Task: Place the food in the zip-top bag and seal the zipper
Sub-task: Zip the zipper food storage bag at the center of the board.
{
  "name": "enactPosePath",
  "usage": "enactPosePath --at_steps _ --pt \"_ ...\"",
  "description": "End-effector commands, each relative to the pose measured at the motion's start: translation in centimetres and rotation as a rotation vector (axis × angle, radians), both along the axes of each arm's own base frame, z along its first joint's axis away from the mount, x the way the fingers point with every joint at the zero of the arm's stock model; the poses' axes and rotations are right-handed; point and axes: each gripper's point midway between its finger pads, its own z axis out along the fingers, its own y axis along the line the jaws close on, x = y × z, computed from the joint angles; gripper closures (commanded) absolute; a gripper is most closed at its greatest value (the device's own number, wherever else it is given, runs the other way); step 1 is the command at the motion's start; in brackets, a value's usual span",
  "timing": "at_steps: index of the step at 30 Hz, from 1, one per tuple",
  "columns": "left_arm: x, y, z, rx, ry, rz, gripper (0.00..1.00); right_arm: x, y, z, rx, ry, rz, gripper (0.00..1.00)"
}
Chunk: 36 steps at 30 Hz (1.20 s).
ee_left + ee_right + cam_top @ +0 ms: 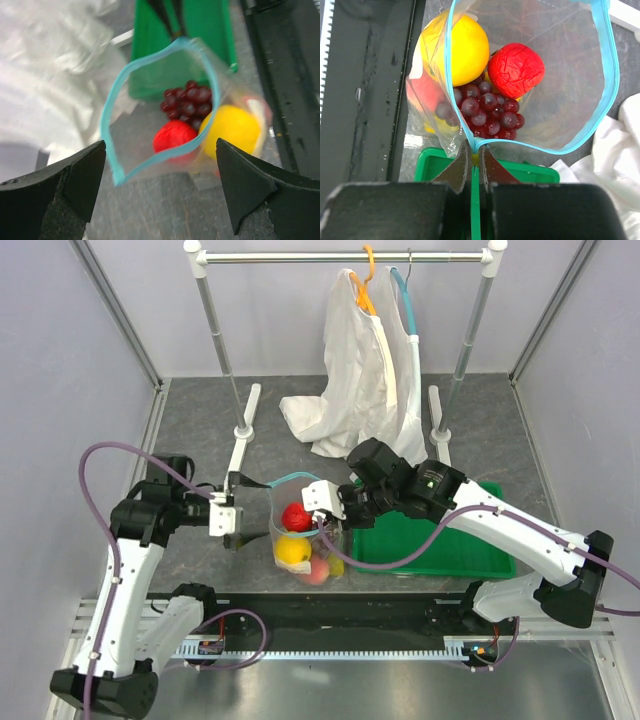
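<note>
Right wrist view looks straight down into the zip-top bag (570, 100), which gapes open just beside the green tray (450, 550), on the side facing the left arm. All the food sits inside: a red round fruit (516, 70), a yellow fruit (465, 47), a dark grape bunch (485, 112) between and below them, and a pink peach (422, 95) showing through the clear wall. The right gripper (471, 152) reaches over the tray's corner, its fingers pinched tight on one end of the teal zipper (104, 127), which is unsealed and curves round the wide mouth. The left gripper (160, 145) hangs on the far side of the bag from the tray, fingers spread wide and gripping nothing, with the mouth's other end between them. White garments (355, 390) hang on a rack beyond the tray.
</note>
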Motion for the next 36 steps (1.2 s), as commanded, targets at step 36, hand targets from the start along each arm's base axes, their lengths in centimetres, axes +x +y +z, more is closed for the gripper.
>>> enactPosePath --at_steps 36 --pt "-1.9 -10.8 -1.4 -0.05 -0.193 -0.333 0.09 -4.1 3.0 3.6 0.007 -0.303 0.334 1.0"
